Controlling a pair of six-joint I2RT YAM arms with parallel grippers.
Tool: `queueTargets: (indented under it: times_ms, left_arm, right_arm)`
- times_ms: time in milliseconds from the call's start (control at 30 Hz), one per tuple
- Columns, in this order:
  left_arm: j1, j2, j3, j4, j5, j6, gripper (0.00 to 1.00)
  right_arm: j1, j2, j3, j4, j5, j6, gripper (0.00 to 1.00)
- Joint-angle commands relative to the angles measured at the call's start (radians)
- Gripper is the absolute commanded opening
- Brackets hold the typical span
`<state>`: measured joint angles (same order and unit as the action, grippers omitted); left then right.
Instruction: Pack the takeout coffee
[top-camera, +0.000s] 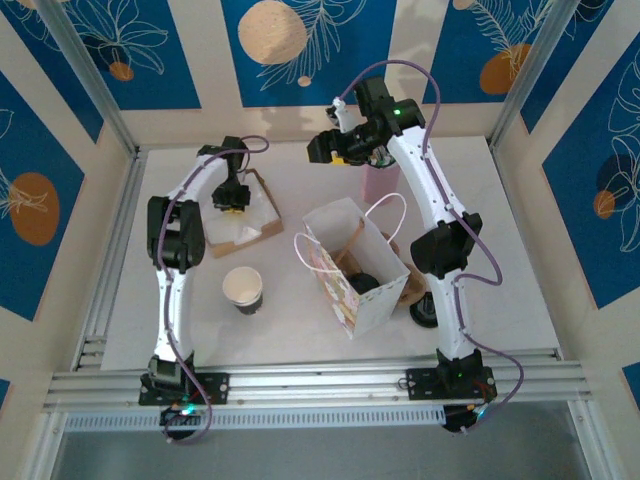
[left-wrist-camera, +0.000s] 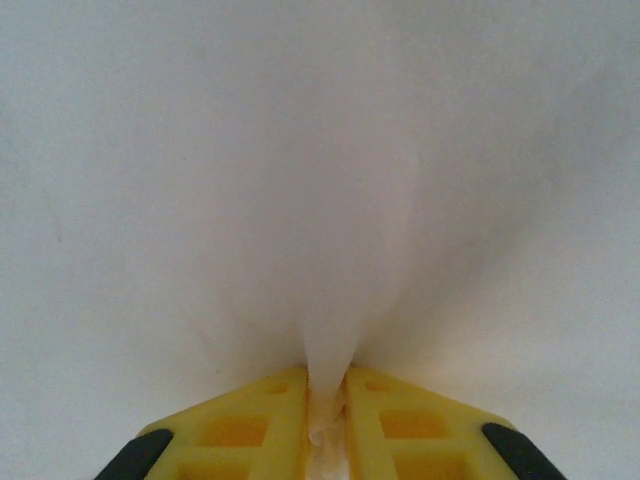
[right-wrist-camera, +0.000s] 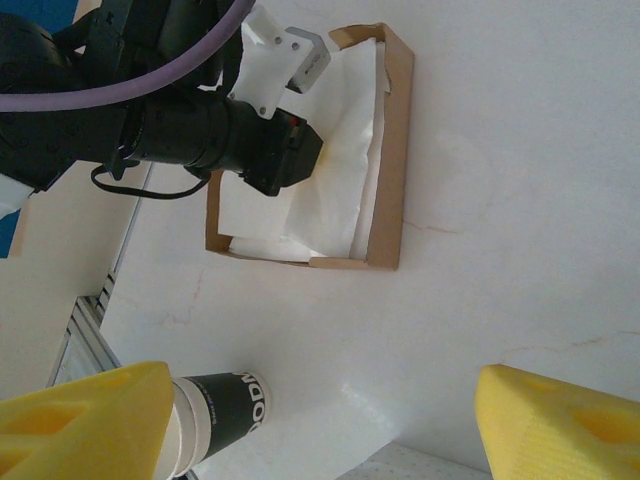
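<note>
The takeout coffee (top-camera: 363, 285) shows as a round black lid deep inside the open white paper bag (top-camera: 340, 232) at the table's middle. My right gripper (top-camera: 337, 148) hangs high over the far side of the table, open with nothing between its yellow fingers (right-wrist-camera: 90, 415). My left gripper (top-camera: 232, 198) is down in the cardboard tray (top-camera: 268, 200) and shut on a fold of white napkin (left-wrist-camera: 325, 340), which rises pinched between the yellow pads (left-wrist-camera: 270, 420). The left arm's wrist (right-wrist-camera: 200, 130) is over the tray (right-wrist-camera: 395, 150) in the right wrist view.
A lidless dark cup with a white inside (top-camera: 243, 287) stands in front of the tray, also seen as the lidless cup (right-wrist-camera: 225, 405). A pink object (top-camera: 380, 185) stands behind the bag. A black lid (top-camera: 425, 312) and brown cardboard (top-camera: 408, 290) lie by the right arm.
</note>
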<state>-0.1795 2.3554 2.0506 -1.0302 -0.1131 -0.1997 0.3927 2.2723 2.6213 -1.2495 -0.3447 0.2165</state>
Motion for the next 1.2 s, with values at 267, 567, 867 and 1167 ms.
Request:
queueTargets:
  times_ms: [267,567,867,1167]
  left_arm:
    - [0.007,-0.071,0.014,-0.027,-0.008,0.011,0.06]
    - [0.005,-0.107,0.007,-0.031,-0.014,0.013,0.07]
    - [0.003,-0.142,-0.004,-0.023,-0.003,0.019,0.07]
    - [0.003,-0.202,-0.046,0.017,0.003,0.01,0.0]
  right_arm:
    - [0.009,-0.043,-0.005,-0.017,-0.02,-0.02,0.79]
    - [0.012,-0.045,-0.008,-0.016,-0.017,-0.019,0.79]
    - [0.018,-0.049,-0.008,-0.019,-0.014,-0.02,0.79]
    - [0.02,-0.066,-0.017,-0.018,0.003,-0.018,0.79]
